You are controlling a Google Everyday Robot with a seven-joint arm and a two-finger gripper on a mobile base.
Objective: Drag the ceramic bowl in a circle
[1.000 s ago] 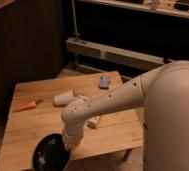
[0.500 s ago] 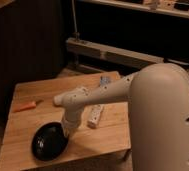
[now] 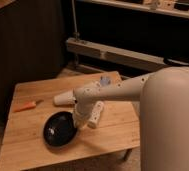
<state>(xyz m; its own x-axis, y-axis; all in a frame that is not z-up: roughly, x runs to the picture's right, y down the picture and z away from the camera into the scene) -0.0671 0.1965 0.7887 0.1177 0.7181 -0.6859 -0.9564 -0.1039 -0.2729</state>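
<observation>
Gripper (image 3: 79, 121) is closed on the right rim of the ceramic bowl (image 3: 59, 131) lying left of it

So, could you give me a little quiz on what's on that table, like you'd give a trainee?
1. True or false: the ceramic bowl stands on the floor.
2. Where is the gripper? A: down at the bowl's rim. B: over the orange thing. C: up by the shelf.
3. Fill in: the bowl is glossy ____.

Key: 1 false, it sits on the wooden table. 2 A, and it is shut. 3 black.
</observation>
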